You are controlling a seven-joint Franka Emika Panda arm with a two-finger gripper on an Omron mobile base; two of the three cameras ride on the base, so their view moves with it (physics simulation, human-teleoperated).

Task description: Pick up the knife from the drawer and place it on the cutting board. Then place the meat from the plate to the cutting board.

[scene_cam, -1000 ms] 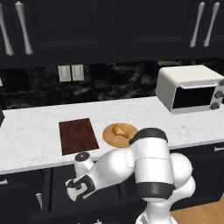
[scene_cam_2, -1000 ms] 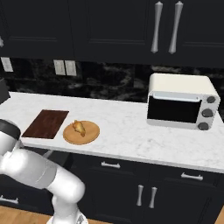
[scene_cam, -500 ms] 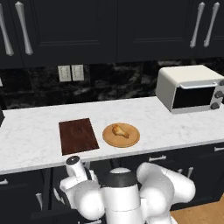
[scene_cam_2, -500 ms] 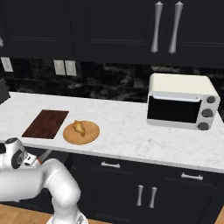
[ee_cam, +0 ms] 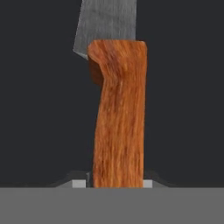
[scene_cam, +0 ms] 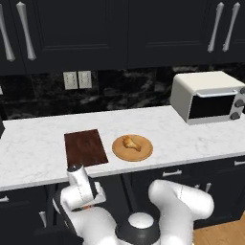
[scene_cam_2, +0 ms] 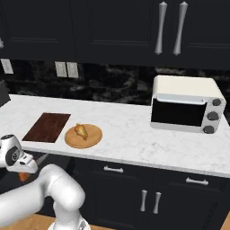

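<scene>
Gripper (ee_cam: 114, 183) tips mostly hidden, pinched on knife (ee_cam: 117, 127) handle over dark drawer (ee_cam: 39, 109); blade cut off at frame top. Beyond counter edge, board (scene_cam: 85, 147) bare, meat (scene_cam: 130, 142) on plate (scene_cam: 143, 152) beside it

Open counter surrounds the cutting board (scene_cam: 85, 147), with the plate (scene_cam: 132, 148) just beside it.
</scene>
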